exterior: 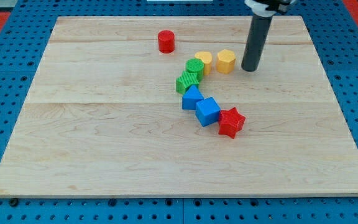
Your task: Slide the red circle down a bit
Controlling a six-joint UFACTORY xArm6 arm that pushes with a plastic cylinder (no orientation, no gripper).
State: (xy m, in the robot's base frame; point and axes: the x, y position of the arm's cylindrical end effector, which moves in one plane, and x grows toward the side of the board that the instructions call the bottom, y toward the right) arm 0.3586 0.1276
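Your rod stands upright near the view's top right of the wooden board, and my tip rests on the wood just to the view's right of the yellow hexagon; a narrow gap seems to separate them. The arm carries no jaws at all: you see a plain dark rod that holds nothing.

Moving outward, the yellow hexagon sits beside a yellow heart-like block, which touches the green circle. Just below that lies a green block of unclear shape, then a blue triangle-like block, a blue cube and a red star, the chain curving toward the view's lower right.

The red circle, your target, stands alone near the view's top, well to the view's left of my tip and apart from every other block. It stands upright as a short cylinder, its axis vertical; being round, it points no particular way across the board. The board lies on a blue perforated table.
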